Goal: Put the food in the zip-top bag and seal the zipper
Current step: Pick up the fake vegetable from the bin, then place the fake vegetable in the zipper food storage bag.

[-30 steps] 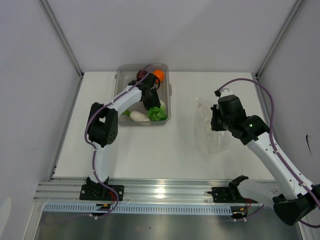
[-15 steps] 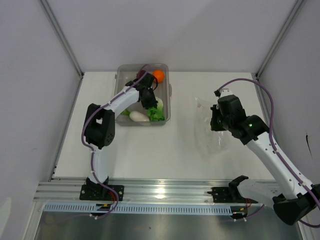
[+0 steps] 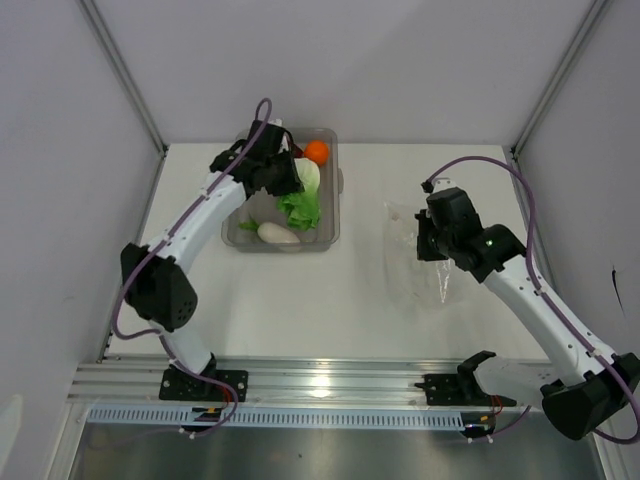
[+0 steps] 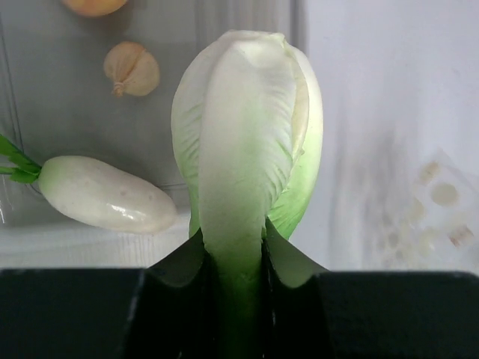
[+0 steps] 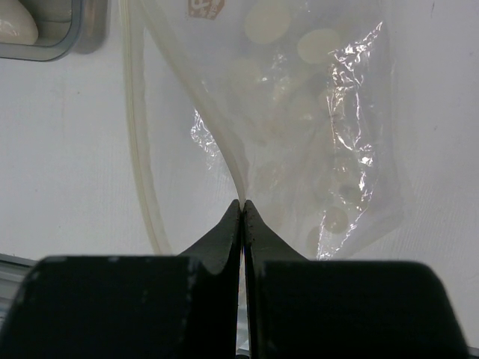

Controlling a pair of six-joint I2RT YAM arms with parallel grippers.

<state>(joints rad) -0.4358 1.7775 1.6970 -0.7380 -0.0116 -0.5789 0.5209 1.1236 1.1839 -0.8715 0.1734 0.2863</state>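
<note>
My left gripper [image 3: 285, 180] is shut on the green lettuce [image 3: 301, 195] and holds it above the grey tray [image 3: 334, 215]; in the left wrist view the lettuce [image 4: 247, 142] stands out from between my fingers. The white radish [image 3: 278, 233] and the orange [image 3: 316, 151] lie in the tray. The radish [image 4: 105, 203] and the beige lump [image 4: 132, 69] show under the lettuce. My right gripper [image 3: 428, 240] is shut on the mouth edge of the clear zip-top bag [image 3: 415, 262], on its zipper strip [image 5: 224, 153]; the bag [image 5: 314, 112] spreads beyond my fingertips.
The tray's right wall [image 4: 296, 30] runs behind the lettuce. A tray corner [image 5: 52, 41] shows at the upper left of the right wrist view. White walls with metal posts close the table at the back and sides.
My left gripper has risen out of the tray with the lettuce in it and its arm has swung left. The right gripper has shifted slightly with the bag edge.
</note>
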